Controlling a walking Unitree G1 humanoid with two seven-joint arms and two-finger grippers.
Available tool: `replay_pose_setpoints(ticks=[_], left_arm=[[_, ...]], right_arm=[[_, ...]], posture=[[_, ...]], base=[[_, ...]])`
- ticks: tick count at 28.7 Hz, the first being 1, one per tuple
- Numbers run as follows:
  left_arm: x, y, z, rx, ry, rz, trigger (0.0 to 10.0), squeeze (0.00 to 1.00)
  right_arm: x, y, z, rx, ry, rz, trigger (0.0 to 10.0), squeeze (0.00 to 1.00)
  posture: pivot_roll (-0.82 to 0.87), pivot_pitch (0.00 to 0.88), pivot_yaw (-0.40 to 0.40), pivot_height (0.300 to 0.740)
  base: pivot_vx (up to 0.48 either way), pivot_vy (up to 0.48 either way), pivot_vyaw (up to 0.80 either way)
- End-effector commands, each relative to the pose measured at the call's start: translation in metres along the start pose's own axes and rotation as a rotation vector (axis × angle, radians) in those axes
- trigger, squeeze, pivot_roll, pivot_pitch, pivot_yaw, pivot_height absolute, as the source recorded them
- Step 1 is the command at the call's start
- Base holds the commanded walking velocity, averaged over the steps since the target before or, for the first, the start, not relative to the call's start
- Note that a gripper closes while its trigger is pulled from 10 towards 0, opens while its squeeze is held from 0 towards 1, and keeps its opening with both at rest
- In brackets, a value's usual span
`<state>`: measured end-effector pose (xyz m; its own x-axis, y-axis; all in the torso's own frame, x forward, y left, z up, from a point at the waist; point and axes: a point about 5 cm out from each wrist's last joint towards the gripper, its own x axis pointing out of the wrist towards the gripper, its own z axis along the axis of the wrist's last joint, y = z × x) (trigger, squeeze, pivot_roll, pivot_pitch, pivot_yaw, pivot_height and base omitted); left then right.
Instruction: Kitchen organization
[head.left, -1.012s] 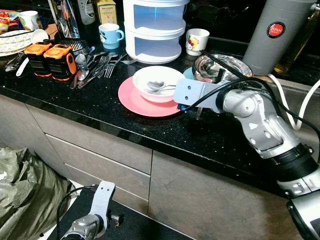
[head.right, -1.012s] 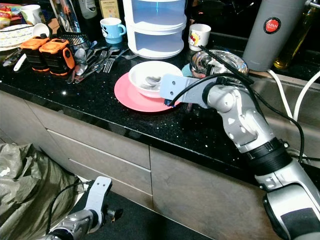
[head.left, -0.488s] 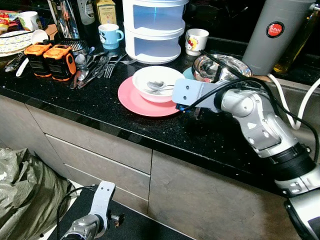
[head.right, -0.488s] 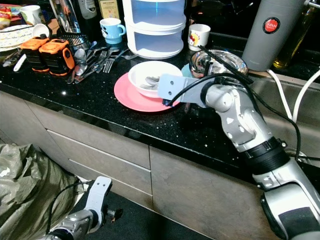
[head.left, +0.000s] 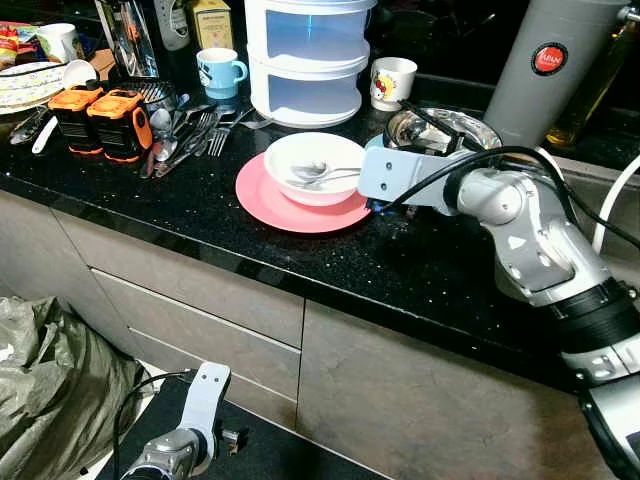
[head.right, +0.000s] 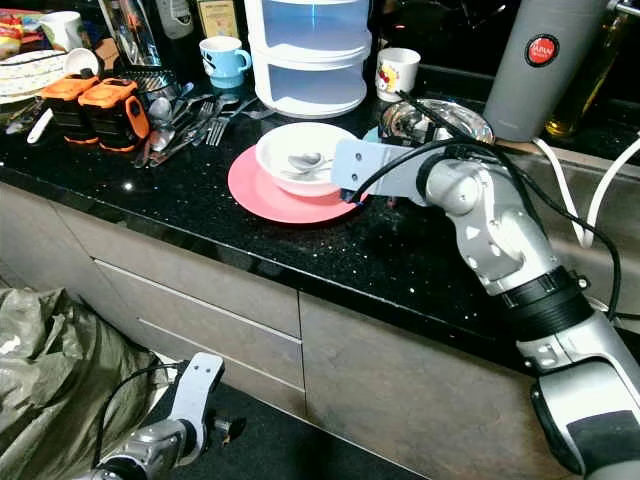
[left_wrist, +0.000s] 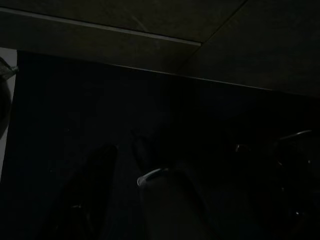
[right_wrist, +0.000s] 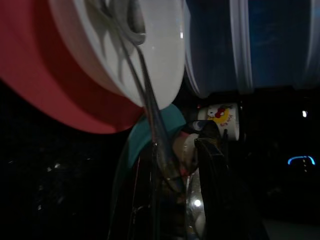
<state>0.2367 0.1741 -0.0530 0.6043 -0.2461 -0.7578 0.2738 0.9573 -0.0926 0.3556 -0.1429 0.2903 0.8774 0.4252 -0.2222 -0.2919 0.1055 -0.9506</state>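
A white bowl sits on a pink plate on the black countertop, with a metal spoon lying in it, handle over the right rim. My right gripper is low at the plate's right edge, mostly hidden behind its own wrist. In the right wrist view the spoon handle runs out of the bowl and ends between the parted black fingers of the right gripper. My left gripper hangs idle near the floor by the cabinet.
A steel bowl on a teal plate stands just behind the gripper. A stacked white container, two mugs, a grey flask, a cutlery pile and orange battery packs crowd the counter. The sink is at right.
My right wrist has shifted a little to the right and farther back along the plate's rim, toward the spoon handle. The left arm has not moved.
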Motion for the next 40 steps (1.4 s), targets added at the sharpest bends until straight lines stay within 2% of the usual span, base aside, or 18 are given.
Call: replay_pose_setpoints(ticks=[1, 11, 15, 18, 29, 37, 40], left_arm=[[-0.001, 0.0, -0.005, 0.005, 0.026, -0.004, 10.0, 0.0], [-0.001, 0.0, -0.005, 0.008, 0.027, -0.006, 10.0, 0.0], [-0.001, 0.0, -0.005, 0.008, 0.028, -0.006, 10.0, 0.0], [0.0, 0.0, -0.005, 0.008, 0.027, -0.006, 10.0, 0.0], [0.0, -0.001, -0.005, 0.006, 0.025, -0.008, 10.0, 0.0], [0.0, -0.002, -0.004, 0.006, 0.021, -0.008, 10.0, 0.0], [0.0, -0.002, -0.004, 0.006, 0.021, -0.008, 10.0, 0.0]], right_arm=[[-0.001, 0.004, -0.001, -0.009, -0.003, 0.032, 10.0, 0.0], [-0.001, 0.006, -0.002, -0.04, -0.012, 0.058, 10.0, 0.0], [0.002, 0.012, -0.002, -0.102, 0.0, 0.075, 10.0, 0.0], [0.004, 0.015, 0.0, -0.115, -0.005, 0.076, 10.0, 0.0], [0.012, 0.016, 0.006, -0.175, -0.002, 0.0, 10.0, 0.0], [0.019, 0.014, 0.001, -0.197, 0.048, -0.095, 10.0, 0.0], [0.021, 0.019, -0.001, -0.204, 0.053, -0.084, 10.0, 0.0]], posture=[[-0.03, 0.074, 0.019, 0.74], [-0.03, 0.07, 0.021, 0.74], [-0.03, 0.06, 0.017, 0.74], [-0.03, 0.061, 0.017, 0.74], [-0.04, 0.062, 0.018, 0.74], [-0.03, 0.062, 0.014, 0.74], [-0.03, 0.063, 0.014, 0.74]], base=[[0.0, 0.0, 0.0], [0.0, 0.0, 0.0], [0.0, 0.0, 0.0], [0.0, 0.0, 0.0], [0.0, 0.0, 0.0], [0.0, 0.0, 0.0], [0.0, 0.0, 0.0]])
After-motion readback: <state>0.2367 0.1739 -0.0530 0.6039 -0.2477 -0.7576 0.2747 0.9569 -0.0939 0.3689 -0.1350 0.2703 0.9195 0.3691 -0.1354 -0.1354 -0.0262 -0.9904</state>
